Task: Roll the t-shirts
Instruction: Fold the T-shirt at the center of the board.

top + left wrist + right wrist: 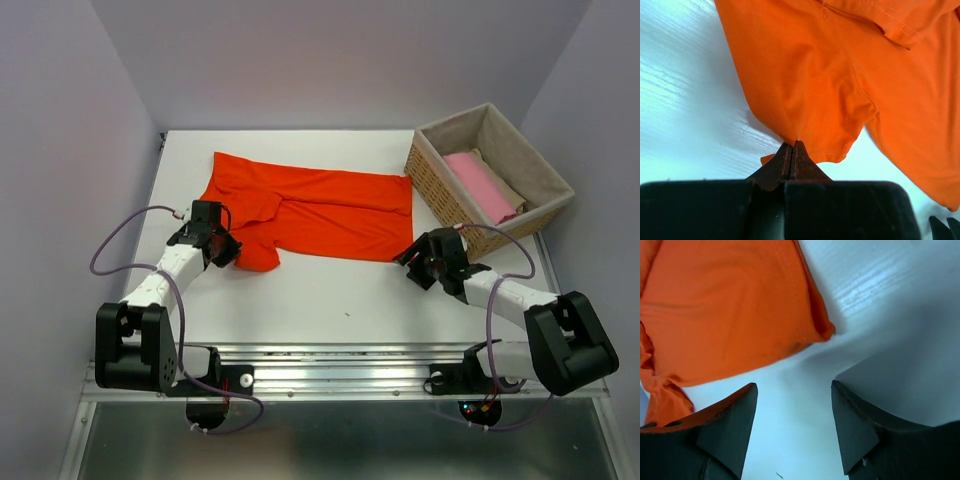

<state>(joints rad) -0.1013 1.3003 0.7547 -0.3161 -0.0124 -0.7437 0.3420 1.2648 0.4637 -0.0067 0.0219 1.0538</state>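
I see orange t-shirt (320,205) spread on table (330,300), collar end left, hem right. Left gripper (792,150): jaws pressed together, pinching cloth at near-left sleeve edge. Right gripper (793,390): jaws spread, low over table just short of near-right hem corner, nothing between them. Pink t-shirt (480,185) and beige t-shirt (510,190) lie in wicker basket (430,170), far right.
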